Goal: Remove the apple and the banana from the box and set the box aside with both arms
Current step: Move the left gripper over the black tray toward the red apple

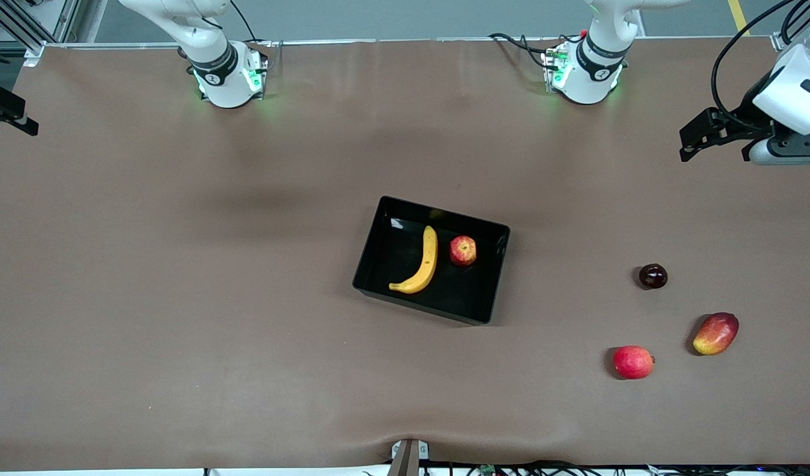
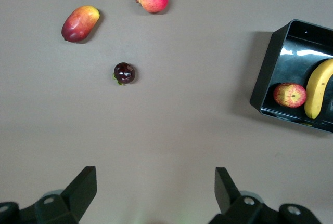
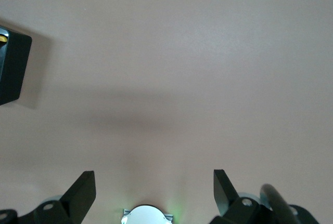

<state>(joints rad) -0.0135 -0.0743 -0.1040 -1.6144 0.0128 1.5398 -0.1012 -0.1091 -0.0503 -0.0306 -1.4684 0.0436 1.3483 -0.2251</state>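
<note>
Black box (image 1: 378, 254) holds banana (image 1: 423, 263) beside apple (image 1: 463, 250); left tool (image 2: 156, 188) and right tool (image 3: 154, 188) both wide, empty.

A brown table (image 1: 180, 297) carries a black box (image 1: 377, 254) near its middle. Toward the left arm's end of the table, three loose fruits lie well apart from the box: a small dark round fruit (image 1: 652, 276), an oval red-yellow mango (image 1: 715, 333) nearer to the front camera, and a plain pinkish-red round fruit (image 1: 633, 361) nearest of all, beside the mango.
</note>
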